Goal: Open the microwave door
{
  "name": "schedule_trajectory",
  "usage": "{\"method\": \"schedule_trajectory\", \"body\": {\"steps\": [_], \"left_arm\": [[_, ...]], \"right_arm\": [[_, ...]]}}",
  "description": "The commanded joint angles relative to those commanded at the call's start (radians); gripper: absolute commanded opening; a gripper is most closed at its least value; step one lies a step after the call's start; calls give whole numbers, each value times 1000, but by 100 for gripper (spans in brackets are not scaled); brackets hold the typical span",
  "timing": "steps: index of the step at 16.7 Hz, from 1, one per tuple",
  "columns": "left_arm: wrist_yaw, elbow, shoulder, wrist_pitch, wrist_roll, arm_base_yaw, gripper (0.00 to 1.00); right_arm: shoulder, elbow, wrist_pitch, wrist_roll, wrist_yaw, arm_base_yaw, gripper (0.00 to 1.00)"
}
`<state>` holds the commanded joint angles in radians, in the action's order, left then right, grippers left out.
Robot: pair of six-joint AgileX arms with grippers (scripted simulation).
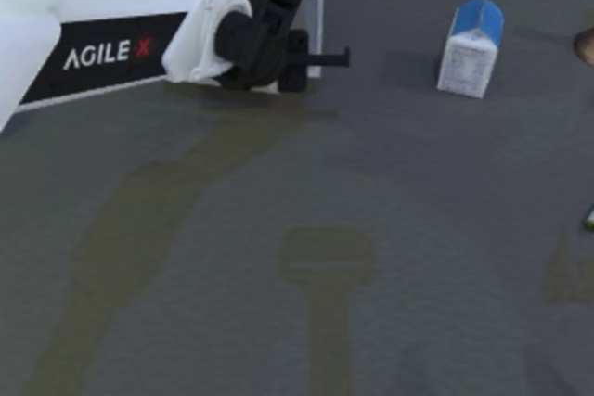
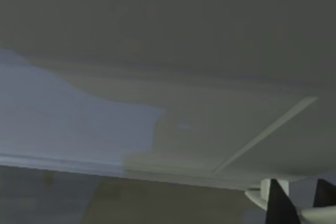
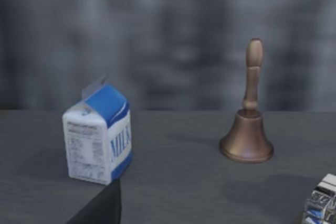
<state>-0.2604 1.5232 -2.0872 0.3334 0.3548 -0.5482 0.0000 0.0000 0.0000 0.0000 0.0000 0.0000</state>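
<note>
Near edge of the table [image 1: 278, 322]: nothing standing on it in the top view, only dull olive shadow shapes lying across the dark grey surface.

Far edge, left of centre: the left arm [image 1: 102, 44] is reaching in from the left side, white casing with a black band lettered AGILEX. The left gripper [image 1: 320, 59] is sitting right at the microwave [image 1: 314, 6], which is showing only as a light grey box at the far edge, mostly covered by the arm. One black finger is sticking out toward the right, level with the microwave's front. Cannot tell from above whether the fingers are spread or closed, or whether they are gripping anything.

Left wrist view: the camera is pressing close to a broad pale panel, taken to be the microwave door [image 2: 199, 129], with a slim raised line running diagonally across it. Two dark fingertips [image 2: 278, 205] are showing at one corner with a white bar-like piece beside them; whether they are clamping it cannot be told.

Far edge, right of centre: a milk carton [image 1: 471, 48], blue and white, is standing upright, well apart from the microwave. The right wrist view is showing the carton [image 3: 98, 135] with a brass bell [image 3: 248, 129] with a wooden handle standing beside it, apart. The right gripper is not appearing in the top view.
</note>
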Motion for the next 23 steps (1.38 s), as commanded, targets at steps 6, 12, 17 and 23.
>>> {"method": "schedule_trajectory", "body": {"steps": [6, 12, 17, 23], "left_arm": [[9, 1, -1, -1, 2, -7, 0], [40, -58, 39, -35, -51, 9, 0], [44, -67, 42, -38, -57, 11, 0], [44, -67, 42, -38, -57, 11, 0]], "right_arm": [[0, 0, 0, 0, 0, 0, 100], [0, 0, 0, 0, 0, 0, 100], [0, 0, 0, 0, 0, 0, 100], [0, 0, 0, 0, 0, 0, 100]]}}
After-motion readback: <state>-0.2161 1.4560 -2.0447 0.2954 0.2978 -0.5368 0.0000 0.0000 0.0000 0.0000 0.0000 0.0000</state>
